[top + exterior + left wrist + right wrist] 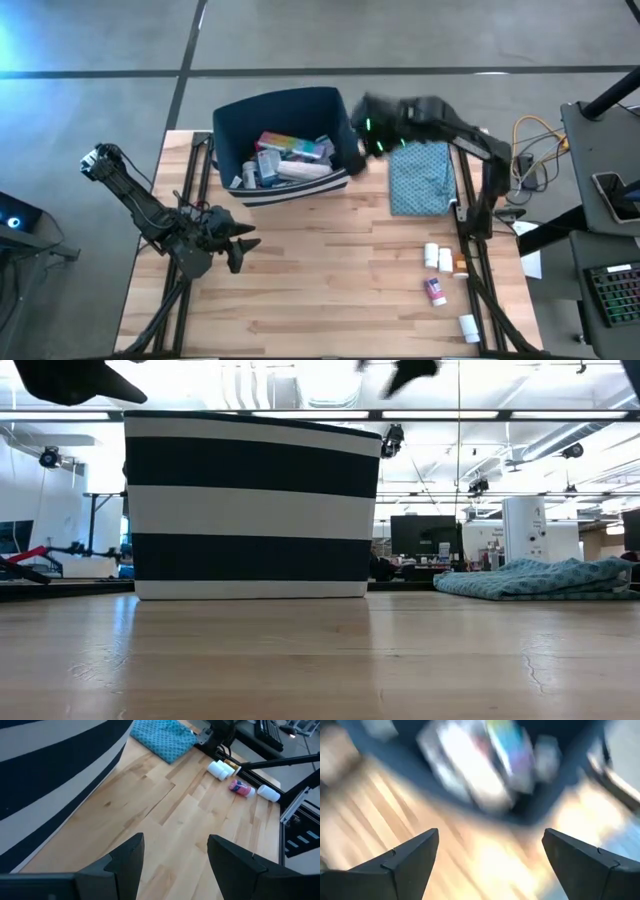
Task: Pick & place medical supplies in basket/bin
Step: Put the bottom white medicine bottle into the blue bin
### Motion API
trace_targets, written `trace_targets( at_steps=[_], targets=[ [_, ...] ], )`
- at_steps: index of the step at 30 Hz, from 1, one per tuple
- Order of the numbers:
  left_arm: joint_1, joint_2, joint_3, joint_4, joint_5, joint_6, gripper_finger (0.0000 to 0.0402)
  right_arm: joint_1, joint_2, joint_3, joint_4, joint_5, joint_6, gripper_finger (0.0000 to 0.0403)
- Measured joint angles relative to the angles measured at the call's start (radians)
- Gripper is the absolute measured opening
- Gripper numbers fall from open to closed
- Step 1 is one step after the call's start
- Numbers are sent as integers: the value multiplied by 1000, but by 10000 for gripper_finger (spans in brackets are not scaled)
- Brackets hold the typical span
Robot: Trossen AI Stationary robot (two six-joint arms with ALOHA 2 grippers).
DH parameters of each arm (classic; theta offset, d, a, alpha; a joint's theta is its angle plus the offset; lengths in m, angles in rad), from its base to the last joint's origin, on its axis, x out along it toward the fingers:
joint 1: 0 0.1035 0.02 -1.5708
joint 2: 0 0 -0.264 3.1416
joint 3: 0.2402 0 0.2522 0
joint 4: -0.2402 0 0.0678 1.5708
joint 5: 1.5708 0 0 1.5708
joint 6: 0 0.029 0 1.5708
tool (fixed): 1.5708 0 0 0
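**Bin mostly filled, a handful of supplies left on the worktop**

The navy striped bin [285, 140] stands at the far edge of the worktop [320, 280], left of centre, and it already holds a good pile: a rainbow pill organizer [295, 148], a white tube [303, 170] and other small packs I can't tell apart. So most of the job looks done. What is left lies near the right edge: two white pill bottles [438, 258] and an amber one side by side, a pink-and-blue item [434, 290] just nearer the front, and one more white bottle [468, 323] toward the front right corner. The teal patterned pouch [420, 178] lies beside the bin.

The right tool [372, 128] hangs over the bin's right rim, fingers spread wide with nothing between them. The left tool [240, 245] waits raised near the left edge, also spread and empty.

From overhead I see into the bin; the table-level camera shows only its striped wall [250, 505] and the pouch [535, 578], none of the contents or the leftover bottles. The left wrist camera gives the clearest look at those leftovers [240, 787], lying on their sides along the frame rail. The right wrist camera is smeared, showing only bright packaging below.
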Motion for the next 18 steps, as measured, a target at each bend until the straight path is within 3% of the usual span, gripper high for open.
trace_targets(
  at_steps=[1,7,11,13,18],
  targets=[
    [0,0,-1,0,0,0,198,44,-8,-4,-76,22,22,345],
    [0,-1,-4,-2,2,9,198,285,-130,-206,-56,36,315,345],
    [1,1,-5,-7,4,10,198,409,-168,-461,-35,-3,420,345],
    [1,2,-5,-5,4,11,198,465,-176,-578,-69,-96,467,345],
    [1,2,-7,-6,5,11,198,546,-182,-896,-66,-484,705,344]
  ],
)
